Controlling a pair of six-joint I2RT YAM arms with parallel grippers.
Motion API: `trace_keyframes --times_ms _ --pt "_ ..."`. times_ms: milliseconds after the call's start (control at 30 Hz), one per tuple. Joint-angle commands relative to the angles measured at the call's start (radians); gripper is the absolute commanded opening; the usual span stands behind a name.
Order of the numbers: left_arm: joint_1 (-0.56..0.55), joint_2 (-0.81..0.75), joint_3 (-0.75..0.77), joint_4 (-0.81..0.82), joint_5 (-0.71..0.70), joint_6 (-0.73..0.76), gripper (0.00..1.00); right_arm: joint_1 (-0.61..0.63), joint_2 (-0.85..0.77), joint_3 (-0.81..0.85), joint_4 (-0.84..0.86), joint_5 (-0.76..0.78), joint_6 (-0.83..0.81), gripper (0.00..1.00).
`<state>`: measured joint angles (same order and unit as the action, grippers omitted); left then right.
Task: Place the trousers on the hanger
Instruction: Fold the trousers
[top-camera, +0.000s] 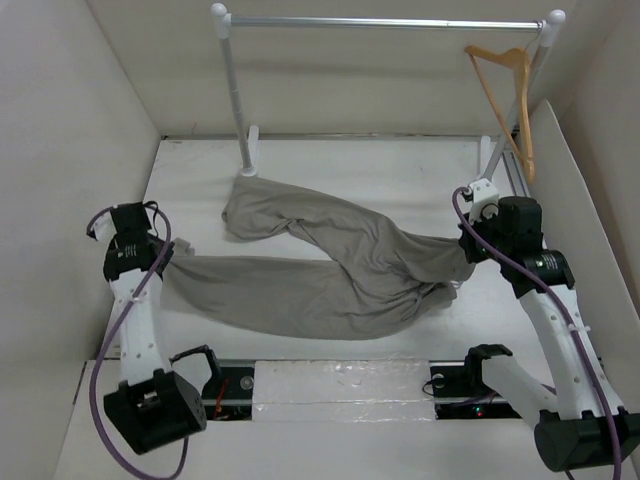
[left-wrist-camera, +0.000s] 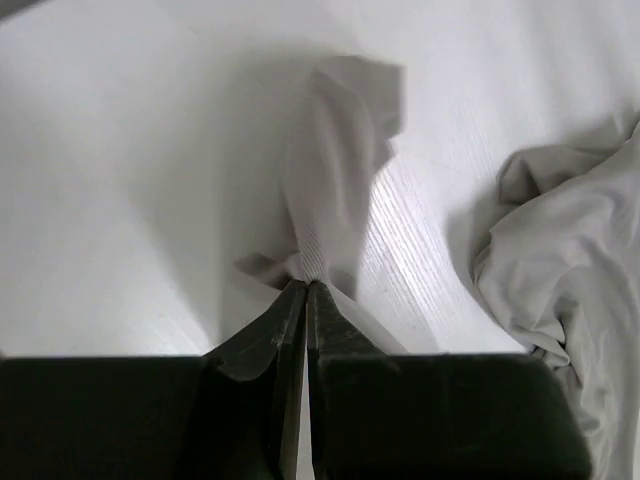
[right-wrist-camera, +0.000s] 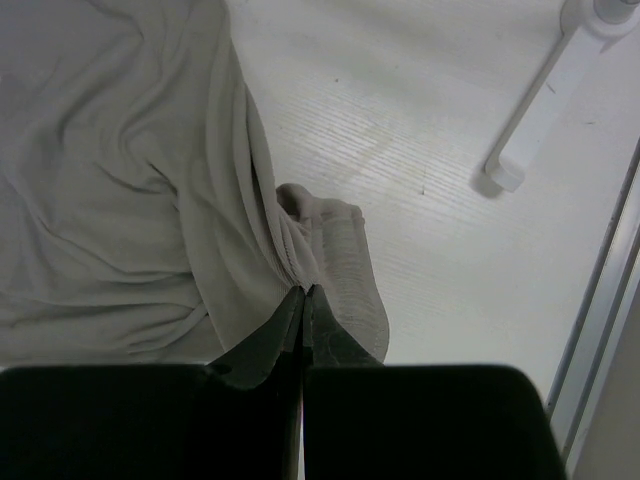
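The grey-beige trousers (top-camera: 320, 265) lie wrinkled across the middle of the white table, one leg running left, the other bent toward the rail's left post. My left gripper (top-camera: 166, 262) is shut on the end of the left leg (left-wrist-camera: 335, 190), lifted a little off the table. My right gripper (top-camera: 468, 252) is shut on the ribbed waistband (right-wrist-camera: 335, 255) at the trousers' right end. The tan wooden hanger (top-camera: 508, 95) hangs by its hook from the right end of the rail, above and behind my right gripper.
A silver rail (top-camera: 385, 22) on white posts (top-camera: 235, 90) spans the back of the table; its right post foot (right-wrist-camera: 545, 95) shows in the right wrist view. White walls close in left, right and behind. A metal track runs along the right table edge (right-wrist-camera: 600, 300).
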<state>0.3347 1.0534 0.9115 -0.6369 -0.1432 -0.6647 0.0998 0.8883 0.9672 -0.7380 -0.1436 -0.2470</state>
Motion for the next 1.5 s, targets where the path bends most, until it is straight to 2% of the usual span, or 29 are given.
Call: trace_keyframes --times_ms 0,67,100,133,167,200,267,333,367,400,433,467,600,867,900,1100,1167,1233,1333,1467 --pt "-0.010 -0.035 0.026 -0.271 -0.156 -0.030 0.00 0.009 -0.040 0.022 -0.056 0.005 -0.009 0.00" --pt "-0.010 -0.047 0.024 -0.268 -0.156 -0.030 0.02 0.018 -0.038 0.031 -0.090 0.039 -0.014 0.00" --pt "-0.010 -0.050 0.047 -0.271 -0.173 -0.039 0.08 0.018 -0.034 0.039 -0.096 0.071 -0.018 0.00" --pt "-0.010 -0.049 0.070 -0.276 -0.179 -0.044 0.36 0.018 -0.034 0.045 -0.106 0.085 -0.018 0.00" --pt "-0.010 -0.043 0.096 -0.264 -0.190 -0.041 0.55 0.018 -0.029 0.054 -0.109 0.104 -0.021 0.00" --pt "-0.010 -0.024 0.142 -0.251 -0.193 -0.023 0.68 0.029 -0.028 0.068 -0.106 0.107 -0.024 0.00" --pt "-0.010 -0.009 0.174 -0.190 -0.171 -0.012 0.78 0.029 -0.012 0.076 -0.092 0.104 -0.026 0.00" --pt "-0.010 0.013 0.173 -0.117 -0.052 0.002 0.76 0.029 0.004 0.082 -0.069 0.088 -0.029 0.00" --pt "-0.052 0.040 0.099 0.061 0.131 -0.012 0.57 0.029 0.015 0.082 -0.036 0.053 -0.029 0.00" --pt "-0.052 0.040 0.098 0.127 0.132 -0.012 0.52 0.029 0.023 0.082 -0.035 0.053 -0.029 0.00" --pt "-0.074 0.059 0.057 0.173 0.208 -0.041 0.50 0.029 0.027 0.082 -0.025 0.024 -0.031 0.00" --pt "-0.121 0.119 0.043 0.216 0.224 -0.067 0.46 0.029 0.035 0.082 -0.017 0.013 -0.029 0.00" --pt "-0.186 0.337 0.065 0.367 0.330 -0.137 0.36 0.029 0.064 0.110 -0.001 0.019 -0.034 0.00" --pt "-0.218 0.672 0.242 0.382 0.289 -0.160 0.35 0.020 0.103 0.169 0.026 0.022 -0.017 0.00" --pt "-0.218 0.692 0.257 0.355 0.260 -0.167 0.27 0.009 0.110 0.179 0.023 0.025 -0.015 0.00" --pt "-0.218 0.731 0.239 0.391 0.157 -0.214 0.14 -0.024 0.142 0.220 0.026 0.035 -0.012 0.00" --pt "-0.218 0.708 0.204 0.430 0.175 -0.214 0.14 -0.034 0.149 0.220 0.026 0.027 -0.012 0.00" --pt "-0.218 0.700 0.190 0.503 0.241 -0.182 0.29 -0.063 0.152 0.222 0.025 0.022 -0.012 0.00" --pt "-0.218 0.758 0.259 0.480 0.293 -0.139 0.38 -0.063 0.144 0.211 0.035 0.003 -0.011 0.00" --pt "-0.227 0.787 0.256 0.485 0.376 -0.150 0.39 -0.063 0.141 0.188 0.052 -0.020 -0.006 0.00"
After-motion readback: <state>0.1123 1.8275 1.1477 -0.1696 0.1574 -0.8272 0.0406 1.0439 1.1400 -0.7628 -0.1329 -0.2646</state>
